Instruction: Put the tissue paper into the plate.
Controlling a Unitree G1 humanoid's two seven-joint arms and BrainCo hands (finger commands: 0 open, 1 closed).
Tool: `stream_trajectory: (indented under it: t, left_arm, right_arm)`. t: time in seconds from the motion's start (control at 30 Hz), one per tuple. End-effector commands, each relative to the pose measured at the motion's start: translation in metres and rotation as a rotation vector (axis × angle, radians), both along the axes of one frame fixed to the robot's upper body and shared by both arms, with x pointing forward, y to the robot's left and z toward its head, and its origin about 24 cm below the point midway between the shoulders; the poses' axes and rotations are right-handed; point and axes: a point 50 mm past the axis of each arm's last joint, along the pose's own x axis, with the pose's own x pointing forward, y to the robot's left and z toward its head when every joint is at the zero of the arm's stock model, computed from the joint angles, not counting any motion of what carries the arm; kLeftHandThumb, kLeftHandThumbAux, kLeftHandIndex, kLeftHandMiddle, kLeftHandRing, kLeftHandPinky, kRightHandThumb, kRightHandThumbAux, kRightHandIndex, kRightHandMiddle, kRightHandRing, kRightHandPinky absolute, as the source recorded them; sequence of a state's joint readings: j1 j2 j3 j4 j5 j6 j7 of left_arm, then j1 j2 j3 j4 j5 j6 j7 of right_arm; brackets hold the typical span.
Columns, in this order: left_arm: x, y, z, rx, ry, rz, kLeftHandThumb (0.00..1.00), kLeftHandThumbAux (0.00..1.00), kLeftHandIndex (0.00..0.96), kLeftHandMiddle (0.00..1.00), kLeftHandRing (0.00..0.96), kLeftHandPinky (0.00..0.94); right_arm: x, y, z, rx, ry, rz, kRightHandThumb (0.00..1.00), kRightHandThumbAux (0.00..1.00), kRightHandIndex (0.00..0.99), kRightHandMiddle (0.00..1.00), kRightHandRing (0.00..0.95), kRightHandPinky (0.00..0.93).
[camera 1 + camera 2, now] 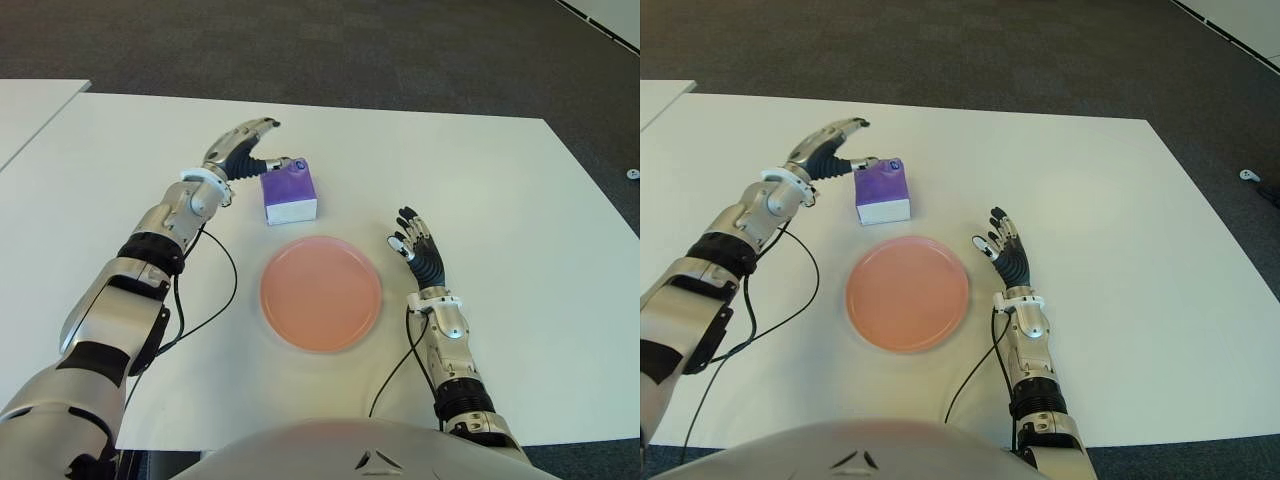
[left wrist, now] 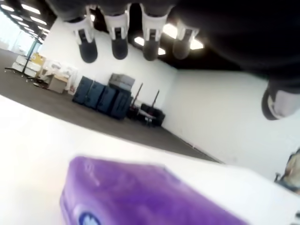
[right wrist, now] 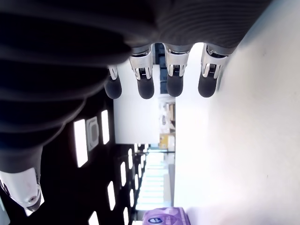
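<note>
Tissue box (image 1: 289, 194): a purple pack with a white lower band, it stood on the white table (image 1: 500, 200) just off the left hand's thumb side, its long axis running roughly across the table and its purple top facing up.
Contact: the thumb tip reached the box's far top edge (whether it actually touched could not be told).
Left hand (image 1: 243, 148): it was extended forward over the table, fingers (image 2: 119, 49) straight and spread above and past the box, thumb lower, nothing clasped between them.
Plate (image 1: 321, 293): pink, round and bare, it lay on the table nearer the robot than the left hand, apart from the box.
Right hand (image 1: 415, 245): it showed beside the plate on its right, fingers (image 3: 146, 87) relaxed and pointing forward, holding nothing.
</note>
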State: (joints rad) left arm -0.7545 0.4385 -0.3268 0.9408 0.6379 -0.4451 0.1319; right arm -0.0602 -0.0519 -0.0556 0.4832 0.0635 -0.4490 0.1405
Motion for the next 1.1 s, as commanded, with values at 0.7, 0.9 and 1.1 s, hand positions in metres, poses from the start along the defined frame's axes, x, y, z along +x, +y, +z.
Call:
stream_trajectory:
  t: [0.7,0.9,1.1]
  left_arm:
    - [-0.015,-0.016,-0.044,0.257,0.138,-0.156,0.181,0.265,0.0,0.0,0.0,0.0]
    - [-0.015,-0.014,-0.048,0.309,0.142,-0.152,0.167,0.256,0.0,0.0,0.0,0.0]
    - [-0.015,-0.012,-0.051,0.356,0.125,-0.15,0.152,0.258,0.0,0.0,0.0,0.0]
  right_arm:
    - [-0.044,0.007,-0.056,0.039,0.304,-0.012,0.0,0.574,0.0,0.0,0.0,0.0]
    - [-0.044,0.008,-0.055,0.043,0.306,-0.005,0.0,0.576,0.0,0.0,0.0,0.0]
    - [-0.044,0.008,-0.055,0.044,0.308,-0.005,0.0,0.576,0.0,0.0,0.0,0.0]
